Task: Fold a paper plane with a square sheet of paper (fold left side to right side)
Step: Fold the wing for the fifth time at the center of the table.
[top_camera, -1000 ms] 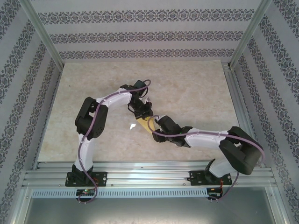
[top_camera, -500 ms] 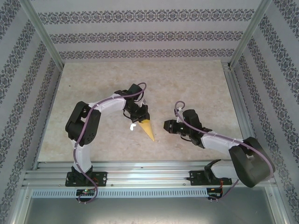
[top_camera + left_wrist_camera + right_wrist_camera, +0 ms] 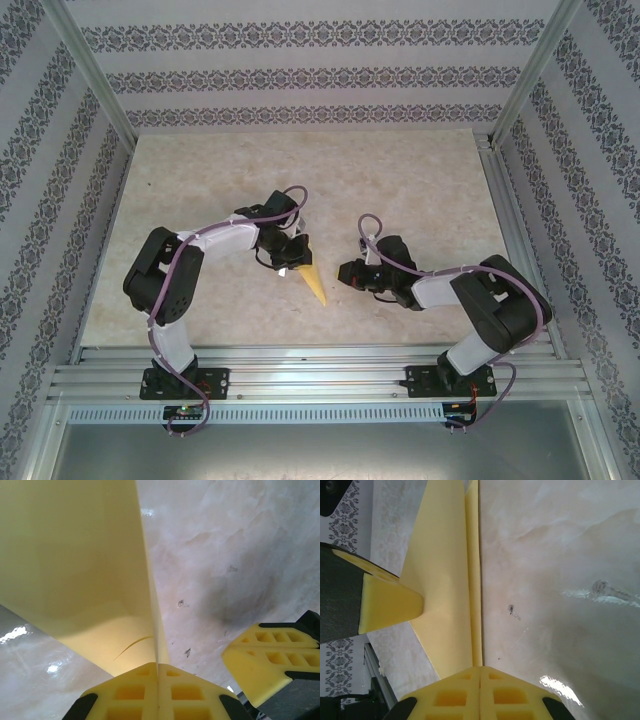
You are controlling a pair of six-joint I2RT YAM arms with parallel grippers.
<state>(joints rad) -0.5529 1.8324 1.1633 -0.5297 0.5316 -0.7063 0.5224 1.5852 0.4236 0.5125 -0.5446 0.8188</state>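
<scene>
**A:** Fingers (image 3: 127,697) of the left gripper (image 3: 294,259) are pressed together, pinching the wide tail end of the paper plane (image 3: 315,285). In the left wrist view the 2 pads meet on the centre fold, and the yellow wings run straight away from them.

**B:** And the right gripper (image 3: 343,272)?

**A:** Its fingers are pressed together too, on nothing as far as I can judge. From above, a strip of bare table (image 3: 400,190) lies between it and the plane. In its own wrist view the fold lines up with the seam of its pads, so that view alone can't settle contact.

**B:** Where is the plane?

**A:** In the front half of the table, between the 2 grippers. It is a slim dart. Its long axis runs from the left gripper's pinch toward the near edge, slanting a little to the right, and the pointed tip is free. I can't tell whether that tip rests on the table.

**B:** Which arm is nearer?

**A:** The left arm, since it already has the plane. The right gripper sits near the plane's right side, level with the wide half, and points left across the long axis.

**B:** So what does the coming move call for?

**A:** My guess is that any further crease falls to the right arm. It would have to spread its fingers and come in sideways onto the wing while the left pinch anchors the tail. With only 1 pinch point, thin paper could swing about it if pushed off-axis.
</scene>
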